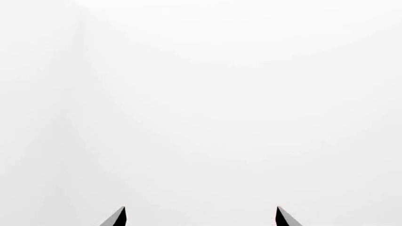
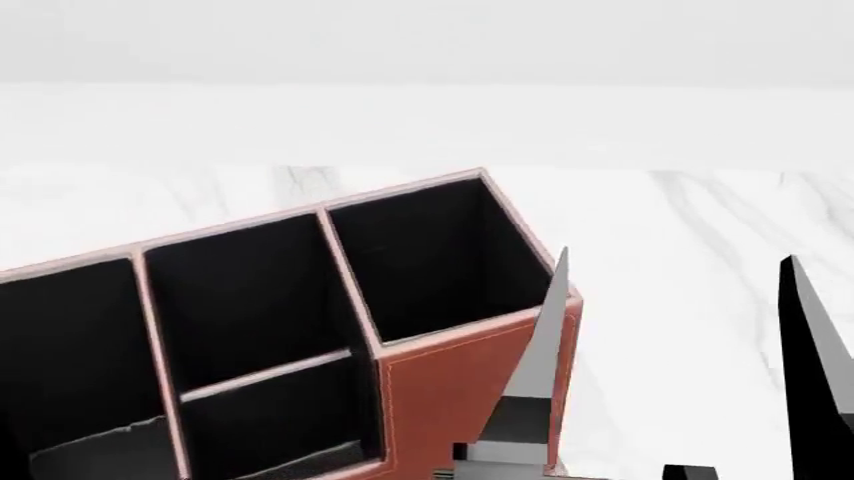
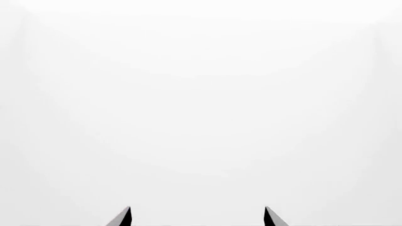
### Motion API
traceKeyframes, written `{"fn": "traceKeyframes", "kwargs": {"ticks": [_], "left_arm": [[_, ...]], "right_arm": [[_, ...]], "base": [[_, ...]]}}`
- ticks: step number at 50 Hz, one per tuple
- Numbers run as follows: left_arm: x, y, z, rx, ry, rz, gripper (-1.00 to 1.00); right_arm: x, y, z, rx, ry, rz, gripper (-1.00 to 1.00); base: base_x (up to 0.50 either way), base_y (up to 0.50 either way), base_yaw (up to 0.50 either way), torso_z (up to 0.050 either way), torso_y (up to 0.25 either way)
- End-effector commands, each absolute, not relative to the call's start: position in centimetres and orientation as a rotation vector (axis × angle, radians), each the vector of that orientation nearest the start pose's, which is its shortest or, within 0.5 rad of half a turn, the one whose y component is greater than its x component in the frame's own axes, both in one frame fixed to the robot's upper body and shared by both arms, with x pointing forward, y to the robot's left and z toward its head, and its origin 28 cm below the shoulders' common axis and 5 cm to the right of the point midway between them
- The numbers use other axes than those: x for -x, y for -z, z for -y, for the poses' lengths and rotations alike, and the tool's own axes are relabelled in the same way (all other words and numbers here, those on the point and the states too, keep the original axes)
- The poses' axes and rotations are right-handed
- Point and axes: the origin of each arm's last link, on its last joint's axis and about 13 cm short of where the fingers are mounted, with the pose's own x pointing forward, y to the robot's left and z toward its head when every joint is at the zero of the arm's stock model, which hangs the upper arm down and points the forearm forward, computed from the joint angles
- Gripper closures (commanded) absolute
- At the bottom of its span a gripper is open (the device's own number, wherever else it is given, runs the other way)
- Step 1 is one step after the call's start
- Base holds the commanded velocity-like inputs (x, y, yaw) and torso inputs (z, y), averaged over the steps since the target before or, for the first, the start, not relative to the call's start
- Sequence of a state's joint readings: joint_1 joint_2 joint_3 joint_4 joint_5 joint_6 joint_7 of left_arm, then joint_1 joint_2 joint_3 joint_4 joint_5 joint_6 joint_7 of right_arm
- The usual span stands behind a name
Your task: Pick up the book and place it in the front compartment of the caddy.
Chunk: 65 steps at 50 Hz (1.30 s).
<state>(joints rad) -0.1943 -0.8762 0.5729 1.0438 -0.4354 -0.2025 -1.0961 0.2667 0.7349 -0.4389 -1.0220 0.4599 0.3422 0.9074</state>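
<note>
While no book showed anywhere, both grippers, left (image 1: 201, 217) & right (image 3: 197, 217), stood wide, empty; caddy (image 2: 454, 380) sat mid-worktop (image 2: 694, 230): locate book first.

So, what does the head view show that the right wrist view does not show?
Only the head view shows the caddy, reddish-brown with black lining and pale rims, standing on a white marbled table. Several of its compartments are visible, and none of them shows a book. The head view also shows two fingers of a hand from outside, one grey and one black.

Only the right wrist view shows plain white space with nothing in it beyond the right hand.

Both views share an open hand with its fingertips well apart, holding nothing. The book appears in neither.
</note>
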Motion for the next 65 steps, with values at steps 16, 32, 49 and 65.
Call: {"fn": "traceKeyframes", "kwargs": {"ticks": [16, 32, 49, 65], "left_arm": [[-13.0, -19.1, -20.7, 0.009, -0.084, 0.554, -1.0], [-12.9, -19.2, -20.7, -0.004, -0.091, 0.561, -1.0], [-12.3, -20.9, -20.1, 0.156, 0.051, 0.544, -1.0], [-13.8, -20.3, -18.8, 0.354, 0.423, 0.551, -1.0]], "right_arm": [[-15.3, -20.1, 9.3, 0.022, 0.008, 0.632, -1.0], [-15.2, -20.2, 9.3, 0.026, 0.007, 0.637, -1.0], [-15.0, -20.2, 9.3, 0.026, 0.009, 0.64, -1.0], [-15.1, -20.3, 9.2, 0.02, -0.008, 0.658, -1.0]], "base": [[0.0, 0.16, 0.0, 0.02, 0.0], [0.0, 0.0, 0.0, 0.049, 0.0], [0.0, 0.0, 0.0, 0.04, 0.0], [0.0, 0.0, 0.0, 0.0, 0.0]]}}
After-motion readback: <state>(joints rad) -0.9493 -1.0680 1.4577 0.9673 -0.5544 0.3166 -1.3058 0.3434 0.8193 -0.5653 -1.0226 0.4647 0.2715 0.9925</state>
